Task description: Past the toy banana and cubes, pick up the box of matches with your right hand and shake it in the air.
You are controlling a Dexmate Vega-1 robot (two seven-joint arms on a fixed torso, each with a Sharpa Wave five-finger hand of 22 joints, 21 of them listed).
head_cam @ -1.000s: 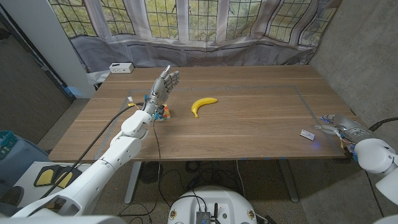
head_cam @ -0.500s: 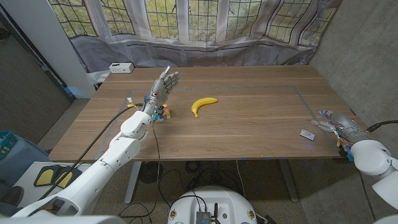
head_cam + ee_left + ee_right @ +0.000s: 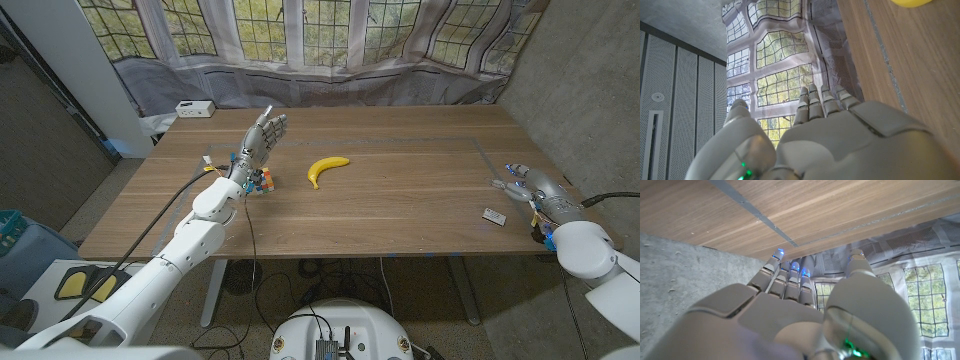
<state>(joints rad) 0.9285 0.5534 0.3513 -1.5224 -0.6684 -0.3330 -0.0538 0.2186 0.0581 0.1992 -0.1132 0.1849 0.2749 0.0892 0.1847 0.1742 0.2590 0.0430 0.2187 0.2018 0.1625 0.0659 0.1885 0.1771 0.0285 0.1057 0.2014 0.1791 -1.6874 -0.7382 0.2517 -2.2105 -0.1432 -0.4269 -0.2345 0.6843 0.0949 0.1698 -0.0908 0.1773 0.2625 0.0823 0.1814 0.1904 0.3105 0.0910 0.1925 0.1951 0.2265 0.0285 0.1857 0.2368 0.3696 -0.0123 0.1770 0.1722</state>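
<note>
Matchbox: the matchbox [image 3: 494, 215] is a small, flat, pale rectangle with a darker edge, too small in the head view to read any print. It lies flat on the worktop [image 3: 400, 200] near the right front corner, close to the front edge.
Right hand: the right hand [image 3: 530, 186] is just beside the matchbox, on its far right side, over the worktop's right edge. It is not touching the box. The fingers [image 3: 790, 277] are extended and slightly apart, holding nothing, with small blue lights at the tips in the right wrist view.
Banana: a yellow toy banana [image 3: 326, 169] lies on its side near the middle of the worktop, well apart from the matchbox. A yellow sliver of it [image 3: 910, 2] shows at the edge of the left wrist view.
Cubes: a small cluster of coloured cubes [image 3: 263, 181] sits to the left of the banana, partly hidden behind the left wrist.
Left hand: the left hand [image 3: 264, 135] is raised above the worktop over the cubes, fingers [image 3: 812, 102] stretched out side by side and grasping nothing.
White box: a small white box [image 3: 194, 108] sits at the far left corner of the worktop.
Backdrop: a printed curtain [image 3: 330, 45] showing leaded windows hangs behind the worktop, with a grey wall [image 3: 590, 90] on the right.
</note>
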